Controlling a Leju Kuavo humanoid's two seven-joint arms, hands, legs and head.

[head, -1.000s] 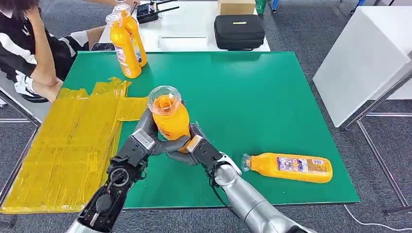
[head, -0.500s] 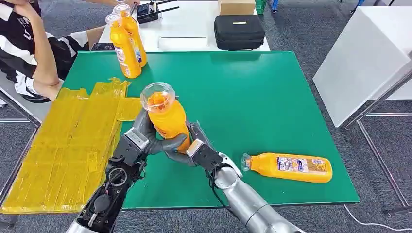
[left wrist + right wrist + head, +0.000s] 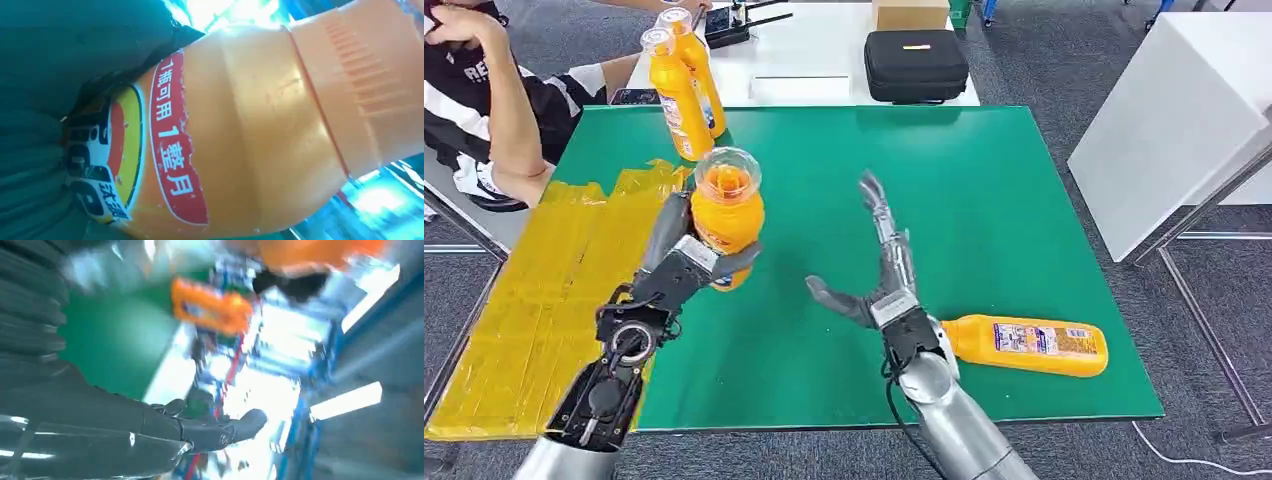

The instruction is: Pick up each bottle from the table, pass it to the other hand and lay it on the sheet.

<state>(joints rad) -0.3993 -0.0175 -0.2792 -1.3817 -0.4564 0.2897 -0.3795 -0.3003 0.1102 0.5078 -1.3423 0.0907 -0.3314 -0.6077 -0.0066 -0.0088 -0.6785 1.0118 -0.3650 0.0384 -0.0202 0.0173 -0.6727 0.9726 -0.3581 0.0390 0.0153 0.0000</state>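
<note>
My left hand grips an orange bottle with a clear cap, held upright above the green table near the yellow sheet. Up close in the left wrist view, the same bottle shows its red and yellow label. To its right my right hand is open, fingers spread and pointing up, apart from the bottle. Just right of that hand, another orange bottle lies on its side on the table. Two more orange bottles stand upright at the table's far left corner.
A person in a striped shirt sits at the far left beside the sheet. Beyond the green table, a black case and a cardboard box rest on a white table. A white panel stands to the right.
My right hand has let go of the bottle, opened and drawn off to the right. My left hand has carried the bottle left, towards the sheet.
</note>
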